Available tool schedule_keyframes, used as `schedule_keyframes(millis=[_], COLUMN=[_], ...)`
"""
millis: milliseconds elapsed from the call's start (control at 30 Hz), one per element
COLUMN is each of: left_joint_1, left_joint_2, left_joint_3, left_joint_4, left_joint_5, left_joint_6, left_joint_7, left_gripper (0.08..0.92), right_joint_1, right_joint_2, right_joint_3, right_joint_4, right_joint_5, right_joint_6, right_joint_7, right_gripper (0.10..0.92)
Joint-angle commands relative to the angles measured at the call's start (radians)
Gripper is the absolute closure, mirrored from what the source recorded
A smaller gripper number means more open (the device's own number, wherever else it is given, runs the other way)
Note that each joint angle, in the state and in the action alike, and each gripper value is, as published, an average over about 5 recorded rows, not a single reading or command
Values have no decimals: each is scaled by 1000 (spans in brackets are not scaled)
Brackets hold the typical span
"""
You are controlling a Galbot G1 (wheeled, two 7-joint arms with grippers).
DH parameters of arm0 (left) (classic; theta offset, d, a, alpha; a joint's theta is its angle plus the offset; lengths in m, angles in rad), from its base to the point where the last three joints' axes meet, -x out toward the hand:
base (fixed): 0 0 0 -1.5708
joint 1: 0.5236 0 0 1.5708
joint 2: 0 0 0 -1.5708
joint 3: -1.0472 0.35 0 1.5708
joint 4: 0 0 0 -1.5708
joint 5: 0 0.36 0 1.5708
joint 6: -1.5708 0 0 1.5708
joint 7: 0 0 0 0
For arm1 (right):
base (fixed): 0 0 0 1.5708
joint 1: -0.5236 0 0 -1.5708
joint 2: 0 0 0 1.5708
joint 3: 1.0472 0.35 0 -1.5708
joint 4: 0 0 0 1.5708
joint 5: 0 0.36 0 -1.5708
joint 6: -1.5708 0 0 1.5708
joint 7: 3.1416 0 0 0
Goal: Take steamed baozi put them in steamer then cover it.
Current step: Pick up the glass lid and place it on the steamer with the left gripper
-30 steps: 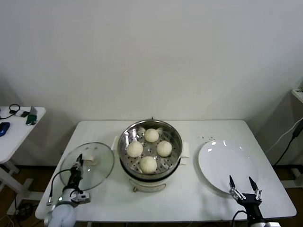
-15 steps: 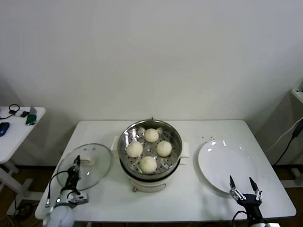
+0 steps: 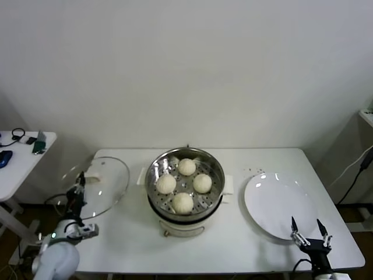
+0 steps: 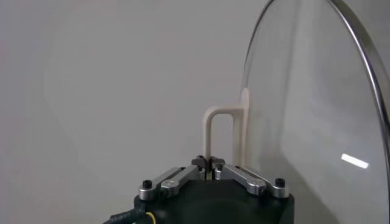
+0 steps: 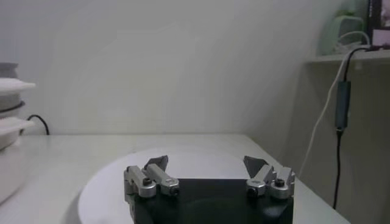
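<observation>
Over the left edge of the table (image 3: 262, 251), about midway back, my left gripper (image 3: 77, 188) is clenched on the cover (image 3: 99, 184). In the left wrist view the two fingers (image 4: 241, 176) are pressed together on the cream handle (image 4: 224, 131) of the glass lid, and the lid stands almost upright beside them. In the head view the cover is tilted, and I judge it is lifted off the table, left of the steamer (image 3: 185, 189) and apart from it. My left arm reaches up from the near left edge, with the wrist pointing to the far side.

At the near right, my right gripper (image 3: 310, 232) waits with its jaws spread wide and nothing between them. It is at the near rim of the white plate (image 3: 280, 204), which has no bun on it.

A little farther, in the middle of the table, the steamer holds all four steamed baozi (image 3: 186, 167) on the perforated tray. So I think the loading step is done and the covering step is now in hand.

The next move needs me to carry the cover to the right until it is over the pot, turn it flat with the handle up, and lower it so that the metal rim sits evenly on the pot's edge. I must not loosen the grip early, because the glass could slide.
</observation>
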Motion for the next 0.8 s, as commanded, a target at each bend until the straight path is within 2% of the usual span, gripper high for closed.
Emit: schedule_keyframes(millis=[33,233,433,633,800], left_joint_1=[29,-68,-120,-176,-236], left_joint_2=[116,84,16,-64,-121], left_joint_3=[70,275,457,565,630], left_joint_4=[-448,-466,-459,-439,-394], left_joint_5=[-13,132,269,373,440], left_joint_6=[282,399,446,489,509], left_joint_7=[221,264,333,413,444], left_gripper=[866,866,866,866,866], right_joint_1=[9,33,58,91,115], right_joint_2=[-7,-14,-25,-30,-27], right_joint_3=[10,-12,-38,-61,-77], right_joint_4=[-37,-73,-83,-92,-97], right_joint_5=[-42,-34,-22,-40,-61], right_joint_6=[-10,11,16,0,-14], right_joint_7=[47,40,31,38,49], right_gripper=[203,203,203,203,203])
